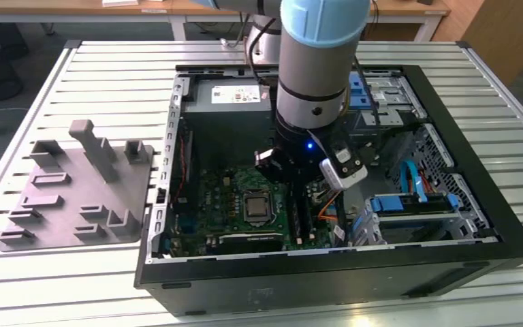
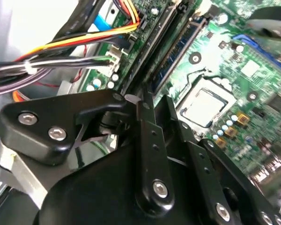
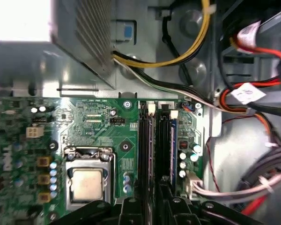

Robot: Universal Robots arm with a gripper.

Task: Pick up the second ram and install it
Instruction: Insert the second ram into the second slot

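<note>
Second ram (image 2: pixel 145 101) upright between jaws, above motherboard sockets (image 3: pixel 152 140).

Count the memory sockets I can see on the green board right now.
4, side by side beside the CPU socket in the first wrist view: the farthest carrying a dark RAM strip. The gripper covers their near ends, so more could be hidden.

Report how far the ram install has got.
Done: one ram with blue chips sits in a socket. In hand: the tool is down inside the case, over the neighbouring socket. Left: whether the second ram is seated there cannot be told.
</note>
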